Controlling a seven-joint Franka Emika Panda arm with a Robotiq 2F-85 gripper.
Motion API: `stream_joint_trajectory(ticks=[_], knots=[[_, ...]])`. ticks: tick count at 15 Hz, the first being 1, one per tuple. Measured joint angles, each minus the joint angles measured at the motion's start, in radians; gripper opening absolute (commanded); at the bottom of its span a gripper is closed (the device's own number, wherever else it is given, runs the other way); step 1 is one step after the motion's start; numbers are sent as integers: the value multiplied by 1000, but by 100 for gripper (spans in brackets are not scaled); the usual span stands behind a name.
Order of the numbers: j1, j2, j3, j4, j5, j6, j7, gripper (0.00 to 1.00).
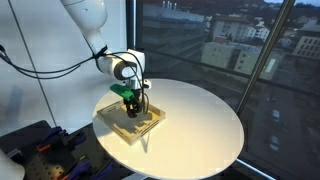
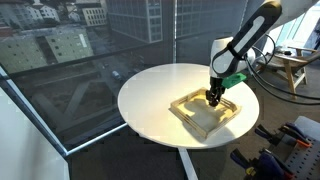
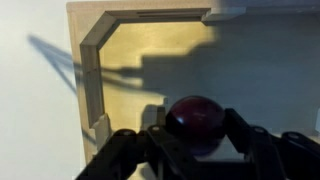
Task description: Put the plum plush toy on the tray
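The plum plush toy (image 3: 195,115), a small dark reddish-purple ball, sits between my gripper's two black fingers (image 3: 196,134) in the wrist view. The fingers are opening to release it. Below it lies the tray (image 3: 95,50), pale yellowish-tan with low rims. In both exterior views the gripper (image 1: 133,103) (image 2: 213,97) hangs low over the tray (image 1: 112,120) (image 2: 188,113), pointing down near its middle. The plum is too small to make out in the exterior views.
The tray rests near the edge of a round white table (image 1: 200,125) (image 2: 150,90). Large windows stand close behind the table. Dark equipment (image 1: 35,150) sits on the floor beside the table's edge.
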Motion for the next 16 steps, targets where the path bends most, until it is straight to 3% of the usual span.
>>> stream_joint_trajectory(ticks=[2,16], knots=[[0,1,-1,1,0,0,3,100],[-7,1,-4,3,0,0,8,100]])
